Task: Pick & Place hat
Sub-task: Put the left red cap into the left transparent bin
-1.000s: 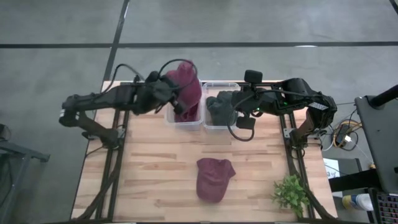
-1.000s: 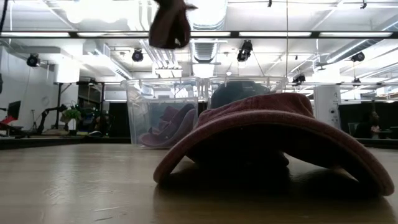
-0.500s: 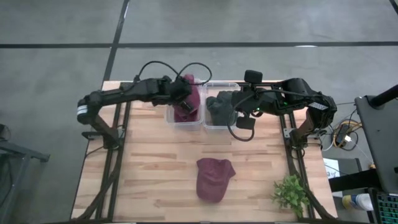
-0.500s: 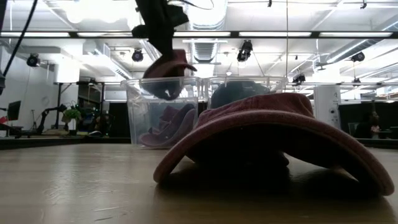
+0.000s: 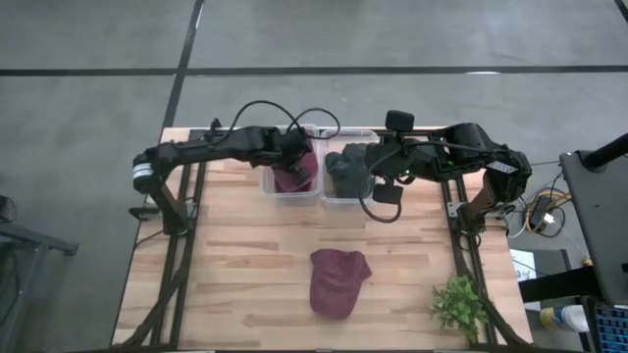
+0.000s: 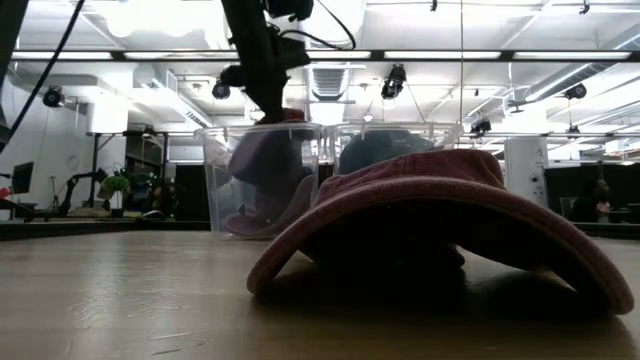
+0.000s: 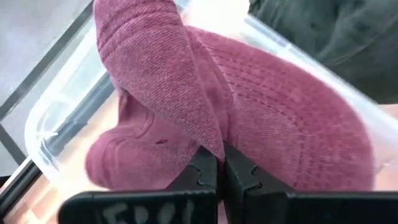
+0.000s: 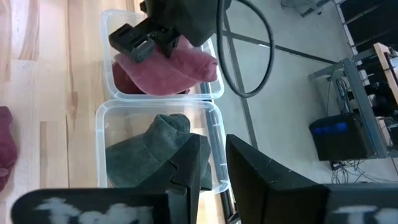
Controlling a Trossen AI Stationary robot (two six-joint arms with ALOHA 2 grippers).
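We find left hand (image 7: 219, 163) clamped on maroon hat (image 7: 261, 106), lowering it into clear bin (image 5: 290, 188) at worktop's far edge | right hand (image 8: 212, 163) apart over grey hat (image 8: 158, 152), waiting.

**Nothing readable here**

You won't find any text you can actually read in these views. The only lettering is some pale handwritten marking on the dark body of the left gripper (image 7: 219, 168) and the right gripper (image 8: 214, 165), and it's too smeared for you to make out.
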